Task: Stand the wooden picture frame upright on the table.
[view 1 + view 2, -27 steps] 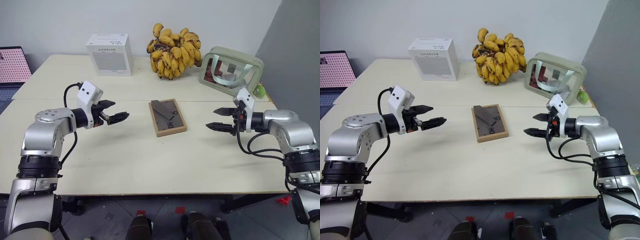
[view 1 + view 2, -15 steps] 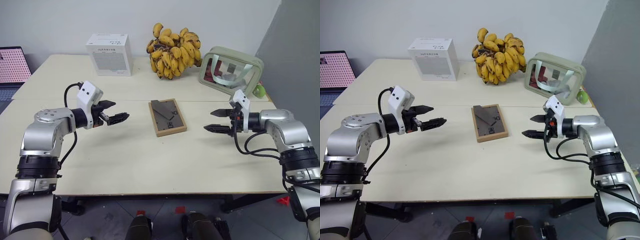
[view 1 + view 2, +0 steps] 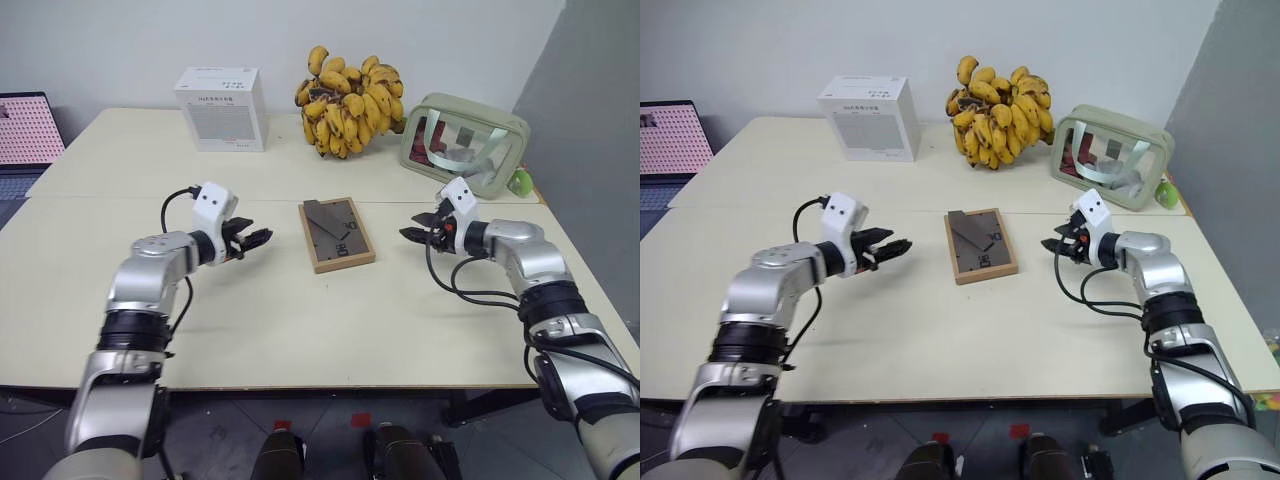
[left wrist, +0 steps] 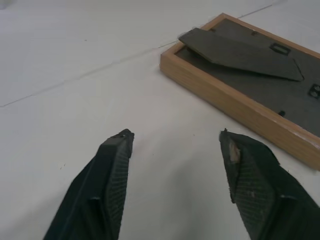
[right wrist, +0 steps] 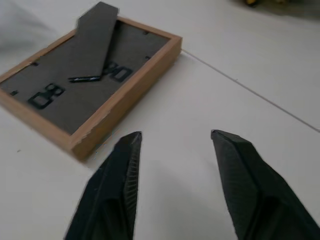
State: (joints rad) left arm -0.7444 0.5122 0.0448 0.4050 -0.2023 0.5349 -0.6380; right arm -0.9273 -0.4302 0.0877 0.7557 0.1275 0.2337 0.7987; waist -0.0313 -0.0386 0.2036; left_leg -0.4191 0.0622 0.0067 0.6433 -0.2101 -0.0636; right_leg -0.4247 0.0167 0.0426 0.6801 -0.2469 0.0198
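Observation:
The wooden picture frame (image 3: 335, 234) lies flat, face down, in the middle of the cream table (image 3: 300, 320), its dark grey back and easel stand (image 4: 240, 52) facing up. My left gripper (image 3: 258, 240) hovers open a short way to the frame's left, fingers pointing at it, nothing between them. On the frame's right my right gripper (image 3: 411, 226) is open too and empty, aimed at the frame's right edge (image 5: 125, 102). Neither gripper touches the frame.
At the back of the table stand a white box (image 3: 221, 108), a bunch of bananas (image 3: 347, 101) and a pale green clear-sided bag (image 3: 462, 141). A seam (image 3: 120, 197) runs across the tabletop just behind the frame. A pink patterned screen (image 3: 25, 130) sits at far left.
Both grippers have moved inward toward the frame, the left one from the far left, the right one from the far right. The frame has not moved.

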